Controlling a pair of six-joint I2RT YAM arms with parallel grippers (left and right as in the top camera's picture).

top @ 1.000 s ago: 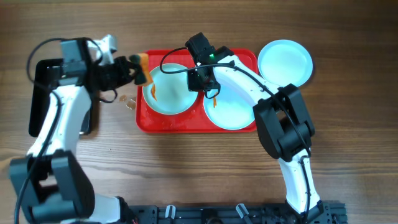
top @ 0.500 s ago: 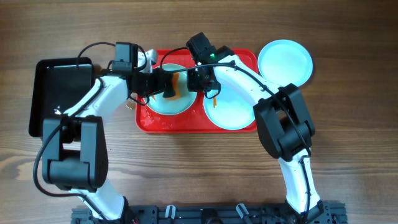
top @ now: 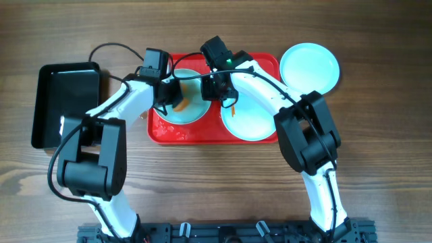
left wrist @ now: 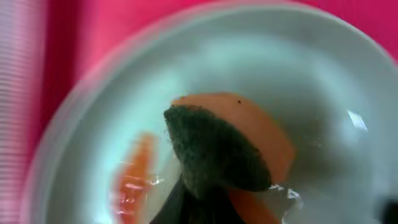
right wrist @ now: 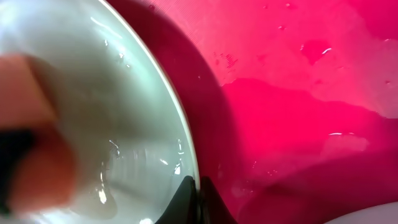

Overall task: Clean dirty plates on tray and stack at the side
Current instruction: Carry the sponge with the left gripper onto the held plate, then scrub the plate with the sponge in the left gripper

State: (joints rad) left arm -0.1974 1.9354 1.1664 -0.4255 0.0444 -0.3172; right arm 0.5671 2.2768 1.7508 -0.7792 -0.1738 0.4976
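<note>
Wood-grain table, red tray at its middle, both arms meeting over one plate.

Overhead, two pale blue-white round plates sit side by side on the tray: the left plate and the second plate. A third plate rests on the table just beside the tray's far right corner, and a glossy black tray lies well apart to the left. Only the left wrist view shows that the left gripper is clamped on a sponge, orange with a dark scouring face, pressed into the left plate beside an orange smear. Only the right wrist view shows the right gripper pinched closed on that plate's thin rim, and water pooled on the shiny tray.
</note>
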